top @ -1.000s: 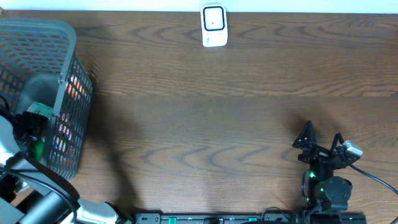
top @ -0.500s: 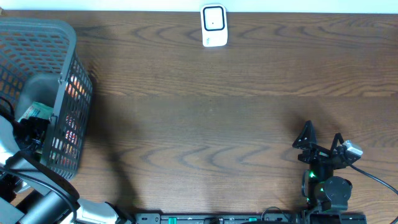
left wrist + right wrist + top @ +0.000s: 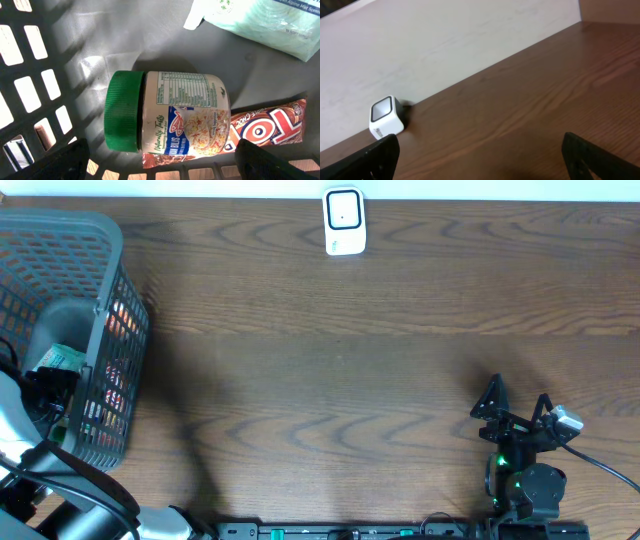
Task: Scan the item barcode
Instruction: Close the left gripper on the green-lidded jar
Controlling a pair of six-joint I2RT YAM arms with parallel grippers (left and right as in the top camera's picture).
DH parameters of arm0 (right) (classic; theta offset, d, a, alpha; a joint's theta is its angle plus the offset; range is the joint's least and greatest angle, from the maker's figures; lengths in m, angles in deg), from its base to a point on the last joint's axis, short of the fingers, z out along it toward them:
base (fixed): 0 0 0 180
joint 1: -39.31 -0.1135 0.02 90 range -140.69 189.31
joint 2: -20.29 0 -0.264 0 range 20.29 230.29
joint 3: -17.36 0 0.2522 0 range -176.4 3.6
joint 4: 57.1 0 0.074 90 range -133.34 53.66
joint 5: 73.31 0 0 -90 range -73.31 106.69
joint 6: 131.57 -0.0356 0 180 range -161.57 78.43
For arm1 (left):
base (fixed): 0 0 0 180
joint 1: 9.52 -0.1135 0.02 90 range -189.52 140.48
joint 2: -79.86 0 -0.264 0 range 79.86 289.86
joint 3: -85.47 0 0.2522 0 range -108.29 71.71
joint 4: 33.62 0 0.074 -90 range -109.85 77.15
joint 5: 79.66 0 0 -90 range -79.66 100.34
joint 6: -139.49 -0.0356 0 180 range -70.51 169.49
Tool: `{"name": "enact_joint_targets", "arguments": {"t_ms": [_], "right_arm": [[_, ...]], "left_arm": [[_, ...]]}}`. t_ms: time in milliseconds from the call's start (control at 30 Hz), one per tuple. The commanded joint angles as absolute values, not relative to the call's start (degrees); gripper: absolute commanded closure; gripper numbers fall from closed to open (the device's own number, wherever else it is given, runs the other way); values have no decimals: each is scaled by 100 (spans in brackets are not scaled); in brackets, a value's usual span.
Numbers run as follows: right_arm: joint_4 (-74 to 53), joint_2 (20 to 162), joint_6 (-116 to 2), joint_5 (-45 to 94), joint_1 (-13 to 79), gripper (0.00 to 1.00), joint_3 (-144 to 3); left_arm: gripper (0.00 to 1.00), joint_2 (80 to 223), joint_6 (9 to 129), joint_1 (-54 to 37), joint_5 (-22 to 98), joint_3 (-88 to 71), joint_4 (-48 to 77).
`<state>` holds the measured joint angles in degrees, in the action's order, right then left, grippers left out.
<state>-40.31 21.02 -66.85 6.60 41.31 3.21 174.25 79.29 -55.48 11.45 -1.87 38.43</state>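
Where the dark brown wooden table (image 3: pixel 350 380) runs widest, it lies bare between the two arms. At its left edge stands a grey plastic mesh basket (image 3: pixel 60 220), tall-walled, with coloured packaging showing through the slots of its right wall.

The left arm (image 3: pixel 18 415) bends up from the near left corner and dips over the basket's near rim, wrist pointing down into it. From the wrist view, the left gripper (image 3: pixel 165 165) hangs well above the basket floor with its jaws spread wide and nothing between them gripped; only the two dark fingertips show, at the bottom corners.

The right arm (image 3: pixel 530 480) sits folded at the near right of the table, well apart from the basket. The right gripper (image 3: pixel 518 398) points towards the far edge, its jaws fully apart and empty, hovering over plain wood.

Inside the basket, a pale green soft packet (image 3: pixel 260 17) lies at the top of the wrist view. Below it a red and orange candy bar wrapper (image 3: pixel 265 127) stretches to the right, its near end tucked under a clear plastic jar (image 3: pixel 175 117) with a printed label. The jar lies on its side on the basket floor, its ribbed green screw lid (image 3: pixel 124 111) towards the mesh wall, and it sits in line with the gap of the open left claw, untouched.

A small white cube-shaped barcode scanner (image 3: pixel 344 221) stands at the far edge of the table, near the middle, against the pale wall.
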Motion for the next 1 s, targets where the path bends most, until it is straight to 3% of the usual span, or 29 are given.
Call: {"name": "enact_joint_targets", "arguments": {"t_ms": [0,867,967], "right_arm": [[-4012,2078,-6724,627,4091,1,328],[-4012,2078,-6724,627,4091,1,328],[-4012,2078,-6724,627,4091,1,328]], "left_arm": [[7,17416,7984,-5537,1049,-60,3827],[7,17421,8021,-5537,957,801,2942],[13,17421,8021,-5537,961,801,2905]]}}
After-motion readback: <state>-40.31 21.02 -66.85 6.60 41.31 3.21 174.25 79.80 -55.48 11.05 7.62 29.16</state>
